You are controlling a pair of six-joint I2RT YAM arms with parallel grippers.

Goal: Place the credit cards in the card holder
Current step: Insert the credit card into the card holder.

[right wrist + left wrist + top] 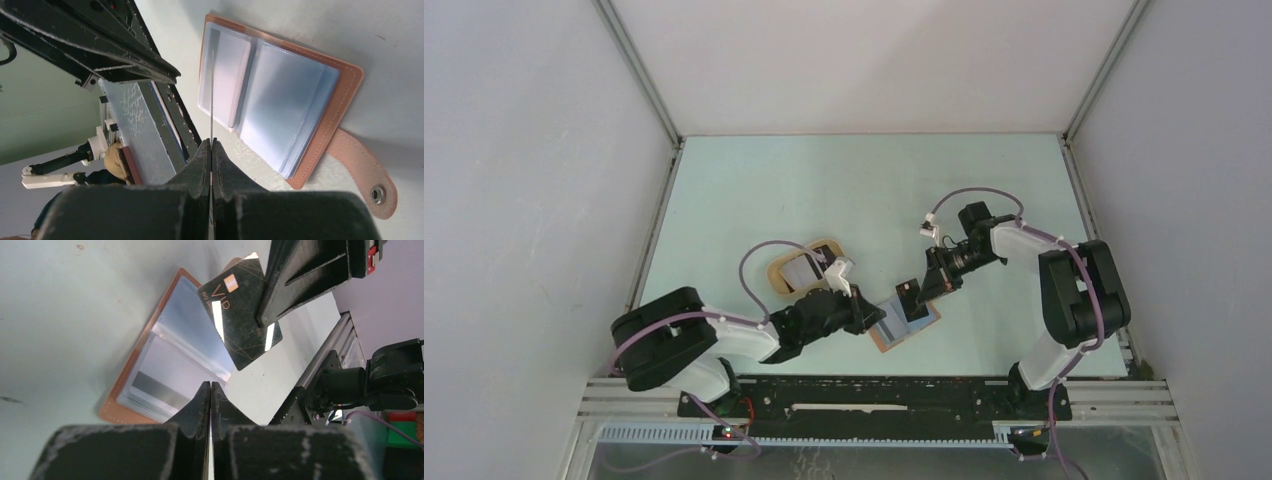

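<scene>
Pinching the black card by one edge, the right gripper is closed tight, just above the open holder on the table. The left gripper is closed at the holder's edge. The card looks light, stiff and slippery.
</scene>
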